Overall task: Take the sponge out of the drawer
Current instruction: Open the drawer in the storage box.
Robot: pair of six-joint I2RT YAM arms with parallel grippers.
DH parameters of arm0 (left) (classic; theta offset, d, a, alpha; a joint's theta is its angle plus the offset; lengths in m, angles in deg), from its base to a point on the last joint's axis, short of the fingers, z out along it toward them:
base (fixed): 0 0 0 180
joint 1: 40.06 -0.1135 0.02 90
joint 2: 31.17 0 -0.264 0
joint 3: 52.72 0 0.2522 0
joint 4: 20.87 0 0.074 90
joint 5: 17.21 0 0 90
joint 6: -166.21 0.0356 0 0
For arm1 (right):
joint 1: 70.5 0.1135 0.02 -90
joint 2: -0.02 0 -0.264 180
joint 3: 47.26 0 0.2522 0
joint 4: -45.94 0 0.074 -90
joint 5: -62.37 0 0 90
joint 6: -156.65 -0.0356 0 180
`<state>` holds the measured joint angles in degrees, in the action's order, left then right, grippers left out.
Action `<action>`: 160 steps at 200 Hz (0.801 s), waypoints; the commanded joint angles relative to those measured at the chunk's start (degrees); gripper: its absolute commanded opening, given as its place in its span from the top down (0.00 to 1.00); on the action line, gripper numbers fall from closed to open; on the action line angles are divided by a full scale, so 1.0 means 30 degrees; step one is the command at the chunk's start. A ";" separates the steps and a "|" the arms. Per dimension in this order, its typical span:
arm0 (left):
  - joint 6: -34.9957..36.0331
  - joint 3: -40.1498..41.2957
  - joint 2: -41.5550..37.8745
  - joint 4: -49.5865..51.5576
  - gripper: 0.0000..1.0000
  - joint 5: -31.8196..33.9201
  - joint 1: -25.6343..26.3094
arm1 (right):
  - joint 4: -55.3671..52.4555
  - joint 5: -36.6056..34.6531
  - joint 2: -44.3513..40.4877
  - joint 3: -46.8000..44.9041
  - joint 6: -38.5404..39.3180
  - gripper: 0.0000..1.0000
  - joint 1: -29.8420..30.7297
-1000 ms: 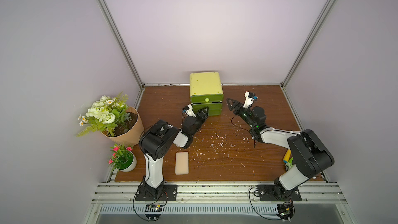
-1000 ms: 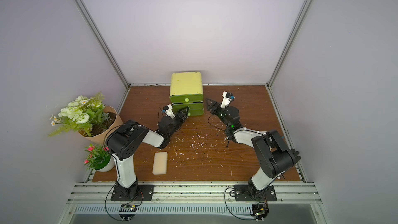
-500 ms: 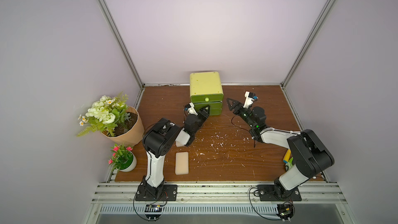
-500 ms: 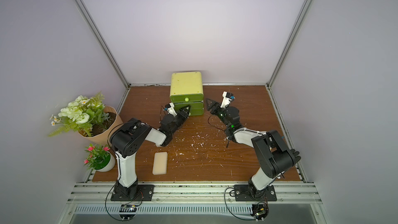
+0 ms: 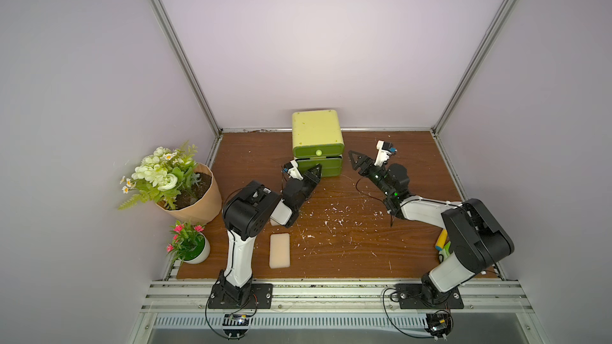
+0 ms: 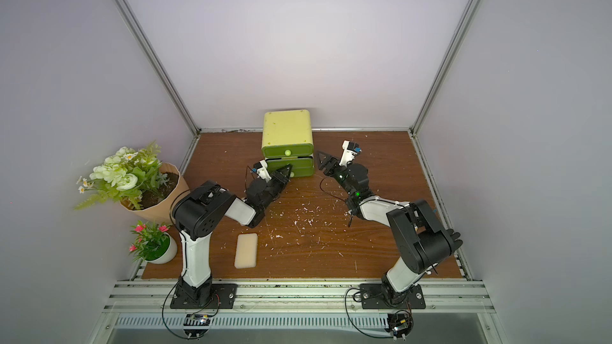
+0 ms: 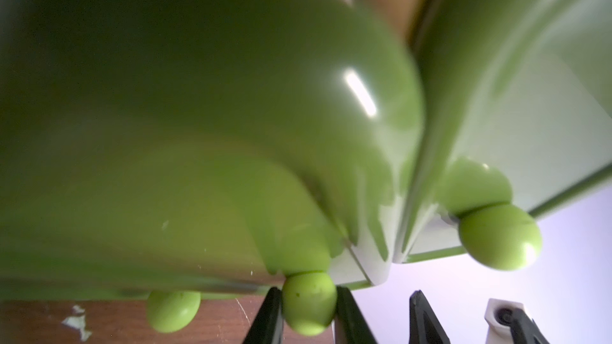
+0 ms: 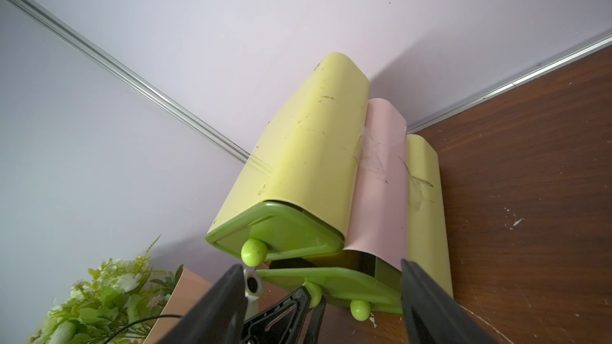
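Note:
A beige sponge [image 5: 280, 250] [image 6: 246, 250] lies flat on the wooden table, near the front beside my left arm. The green drawer unit [image 5: 316, 134] [image 6: 287, 132] stands at the back wall. Its middle drawer [image 8: 331, 281] is pulled out a little, with a dark gap behind its front. My left gripper [image 5: 316, 172] [image 6: 287, 171] [image 7: 309, 316] is shut on that drawer's round knob [image 7: 309, 302], a finger pressed on each side. My right gripper [image 5: 359, 163] [image 6: 326, 163] [image 8: 326, 306] hangs open just right of the unit, holding nothing.
A large flower pot [image 5: 185, 193] and a small pot of pink flowers [image 5: 192, 249] stand along the left edge. A yellow and green item [image 5: 442, 246] lies by the right arm's base. White crumbs [image 5: 331, 220] dot the table's middle.
My left gripper closed around the middle knob. The right arm and the sponge stayed still.

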<state>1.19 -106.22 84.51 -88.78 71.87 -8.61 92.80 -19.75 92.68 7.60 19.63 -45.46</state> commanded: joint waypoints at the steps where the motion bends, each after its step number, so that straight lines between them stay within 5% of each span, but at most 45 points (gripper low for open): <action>1: -0.0235 0.1030 -0.0542 -0.0645 0.80 0.0628 0.0222 | 0.1033 0.0259 -0.0712 -0.0078 -0.0100 0.23 -0.0055; 160: -0.1076 0.4468 -0.1963 -0.3305 0.85 0.3155 0.2132 | 0.0887 0.0913 -0.0930 -0.0020 -0.0435 0.24 -0.0055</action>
<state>-1.87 -94.38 80.35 -97.63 78.49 -4.64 92.77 -18.20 92.68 7.38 18.99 -45.51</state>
